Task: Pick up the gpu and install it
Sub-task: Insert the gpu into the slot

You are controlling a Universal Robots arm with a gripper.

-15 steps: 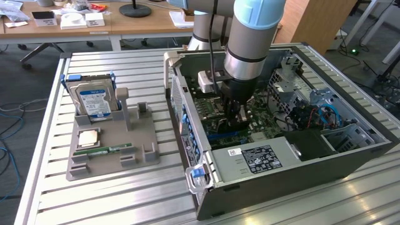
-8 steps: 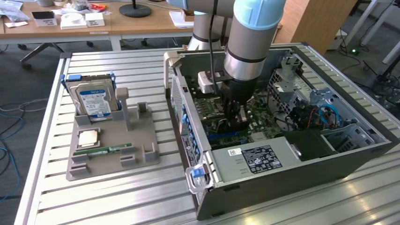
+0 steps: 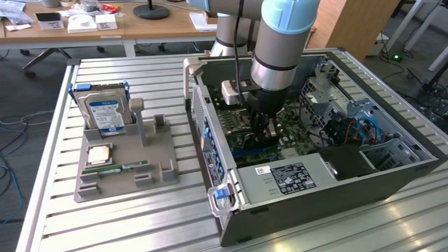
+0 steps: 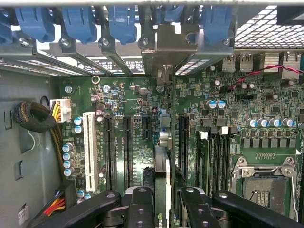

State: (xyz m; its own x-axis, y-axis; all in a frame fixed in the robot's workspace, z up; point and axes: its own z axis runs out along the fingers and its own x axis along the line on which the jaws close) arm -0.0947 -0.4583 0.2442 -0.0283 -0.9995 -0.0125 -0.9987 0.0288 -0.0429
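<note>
My gripper (image 3: 265, 135) reaches down into the open computer case (image 3: 392, 168), just above the green motherboard (image 3: 294, 139). In the wrist view its black fingers (image 4: 140, 209) are shut on the gpu (image 4: 162, 171), which is seen edge-on as a thin upright card. The card stands in line with a long black expansion slot on the motherboard (image 4: 133, 102). Its silver end bracket (image 4: 164, 47) sits at the case's rear slot openings. Whether the card's edge is seated in the slot I cannot tell.
Blue slot latches (image 4: 121, 21) line the case's rear wall. A cable bundle (image 4: 33, 116) and the CPU socket (image 4: 261, 185) flank the slots. Outside the case a grey holder (image 3: 150, 173) carries a hard drive (image 3: 105, 113), a CPU (image 3: 98, 154) and a RAM stick (image 3: 115, 169).
</note>
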